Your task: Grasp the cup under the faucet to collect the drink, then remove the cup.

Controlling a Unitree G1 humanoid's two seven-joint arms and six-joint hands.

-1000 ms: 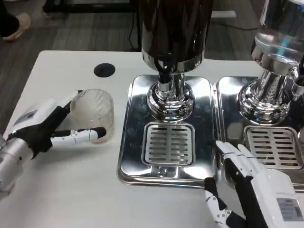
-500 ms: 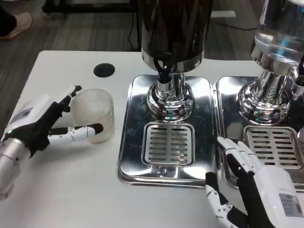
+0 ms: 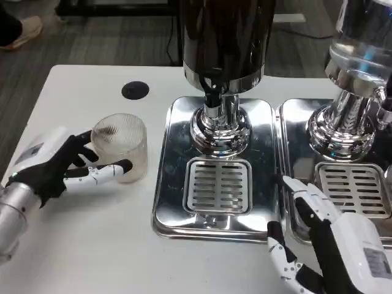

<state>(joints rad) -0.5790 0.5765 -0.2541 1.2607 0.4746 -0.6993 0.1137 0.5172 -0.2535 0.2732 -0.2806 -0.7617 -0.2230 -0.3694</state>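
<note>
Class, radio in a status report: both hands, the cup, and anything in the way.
Left hand closing round cup, on table left of tray. Right hand open, idle by tray's front right corner. Cup not under faucet. Path clear.

A white worktop (image 3: pixel 92 245) with a round black hole (image 3: pixel 135 90) near its far edge stands on a grey, striped carpet floor (image 3: pixel 86 43). Beyond it, a shoe (image 3: pixel 26 30) rests on the floor, near a dark furniture base (image 3: pixel 116 7).

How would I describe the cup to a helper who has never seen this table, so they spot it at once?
Start at the dark drink dispenser on its shiny steel drip tray. Left of the tray, on the white table, stands the cup, with the left hand closing around it. It is the only clear, ribbed tumbler there.
</note>
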